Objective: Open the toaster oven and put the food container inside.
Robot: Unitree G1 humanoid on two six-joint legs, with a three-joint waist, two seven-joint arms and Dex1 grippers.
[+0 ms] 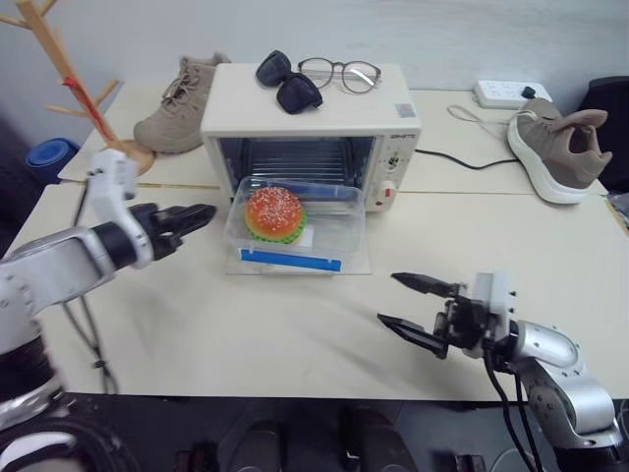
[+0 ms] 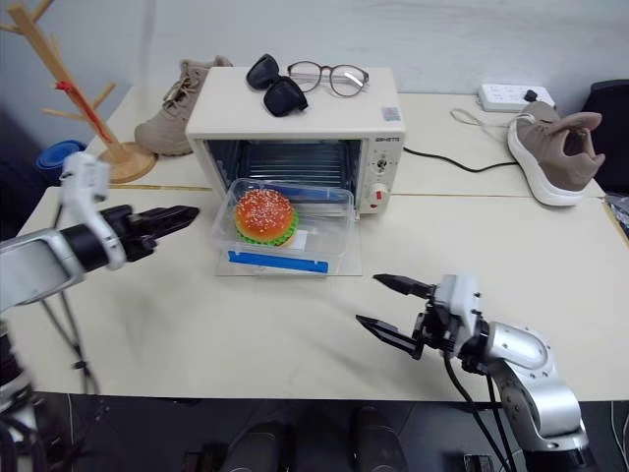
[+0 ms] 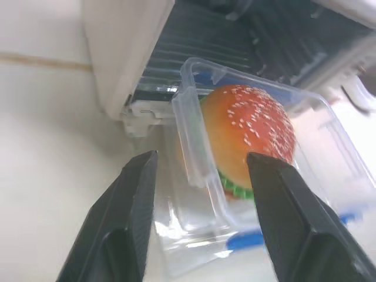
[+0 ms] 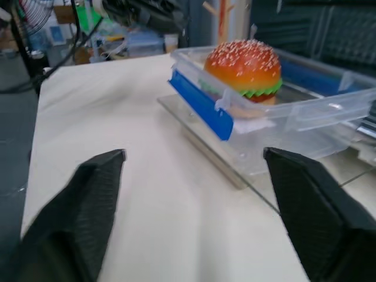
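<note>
The cream toaster oven (image 1: 314,108) stands at the back of the table with its glass door (image 1: 359,264) folded down flat. The clear food container (image 1: 334,231), blue clip (image 4: 200,103) along its near side and a sesame-bun burger (image 1: 274,213) inside, rests on that door with its far end at the oven mouth. My left gripper (image 1: 197,216) is level just left of the container, open, with the box's corner (image 3: 200,153) ahead between its fingers (image 3: 126,217). My right gripper (image 1: 401,303) hovers open over the table in front and to the right, holding nothing.
Sunglasses (image 1: 285,81) and eyeglasses (image 1: 339,73) lie on the oven's top. A tan boot (image 1: 177,106) and a wooden rack (image 1: 79,88) stand at the back left. At the back right are a sneaker (image 1: 555,147), a power strip (image 1: 506,94) and the oven's cable.
</note>
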